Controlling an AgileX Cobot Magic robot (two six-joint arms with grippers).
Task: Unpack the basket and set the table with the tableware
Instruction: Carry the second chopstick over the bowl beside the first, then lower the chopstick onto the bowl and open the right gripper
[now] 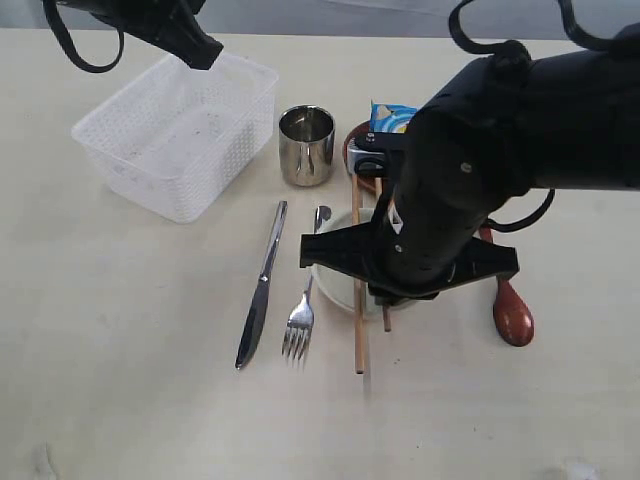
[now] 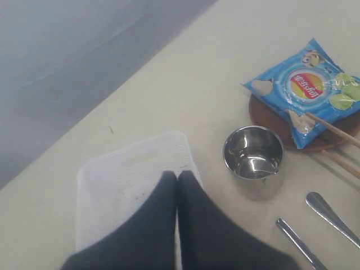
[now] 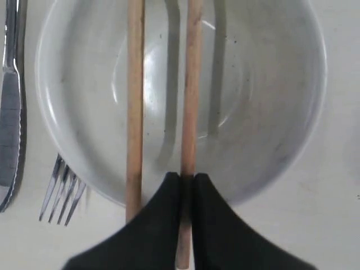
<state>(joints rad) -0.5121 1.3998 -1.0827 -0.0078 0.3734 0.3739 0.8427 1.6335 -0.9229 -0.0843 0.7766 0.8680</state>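
On table (image 1: 120, 390): cream-beige flat top; every item below rests on it.
Basket (image 1: 222, 165): white, rectangular, perforated walls; at 10 o'clock from the bowl (image 1: 335, 287) in the exterior view.
Bowl: cream, round, upright; largely hidden under the right arm (image 1: 480, 170).
Plate (image 2: 264, 118): small, brown; under the blue chip bag (image 2: 304, 90), at 12 o'clock from the bowl.
Cup (image 1: 306, 145): steel, upright, just beside the basket.
Knife (image 1: 262, 285), fork (image 1: 300, 322): steel, side by side, at 9 o'clock from the bowl.
Spoon (image 1: 512, 315): brown wood, at 3 o'clock from the bowl.
Chopsticks (image 3: 135, 112): two wooden sticks laid across the bowl on its 12-to-6 line.
Left gripper (image 2: 177, 175): clenched, fingers touching, grasping nothing; above the basket.
Right gripper (image 3: 187, 179): clenched on one of the chopsticks at the bowl's 6 o'clock edge; the other stick lies free just beside it.
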